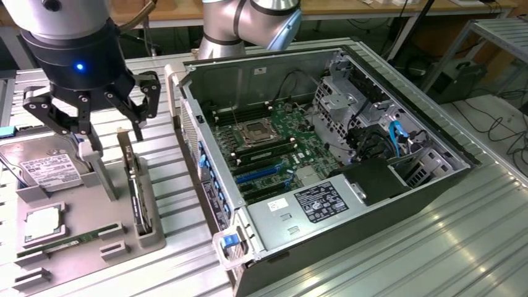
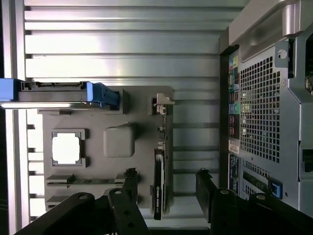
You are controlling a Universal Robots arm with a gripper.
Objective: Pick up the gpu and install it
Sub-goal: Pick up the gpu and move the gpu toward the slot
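Observation:
The gpu (image 1: 137, 189) stands on its edge in a slot of the grey holder tray (image 1: 86, 207), on the exterior view's left. In the wrist view the gpu (image 2: 160, 176) shows edge-on as a thin dark strip with its silver bracket at one end. My gripper (image 1: 114, 137) hangs open just above the card's far end, not touching it. In the wrist view the card lies between the black fingers (image 2: 130, 182) of my gripper (image 2: 167, 182), closer to one of them. Nothing is held.
The tray (image 2: 142, 110) also holds a silver hard drive (image 1: 46, 167), a square processor (image 1: 41, 223) and a green memory stick (image 1: 66, 242). To the exterior view's right the open computer case (image 1: 429, 161) lies on its side, with its motherboard (image 1: 272, 148) and blue slots (image 1: 257, 176) exposed.

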